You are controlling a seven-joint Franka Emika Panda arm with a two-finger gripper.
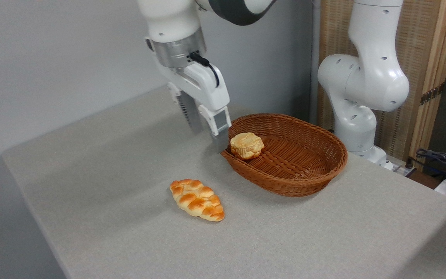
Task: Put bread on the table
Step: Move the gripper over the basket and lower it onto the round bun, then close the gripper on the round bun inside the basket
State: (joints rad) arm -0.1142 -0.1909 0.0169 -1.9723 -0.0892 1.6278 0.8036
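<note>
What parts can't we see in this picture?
- Hand: one finger sits behind the other, so open or shut is unclear.
- Bun: its underside is hidden against the basket.
- Arm top: cut off by the picture's upper edge.
- Right-side cables: too small to identify.

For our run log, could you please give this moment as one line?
claw: open, empty, left of basket | bun: in basket, left end | braided loaf: on table | bun not yet moved
</note>
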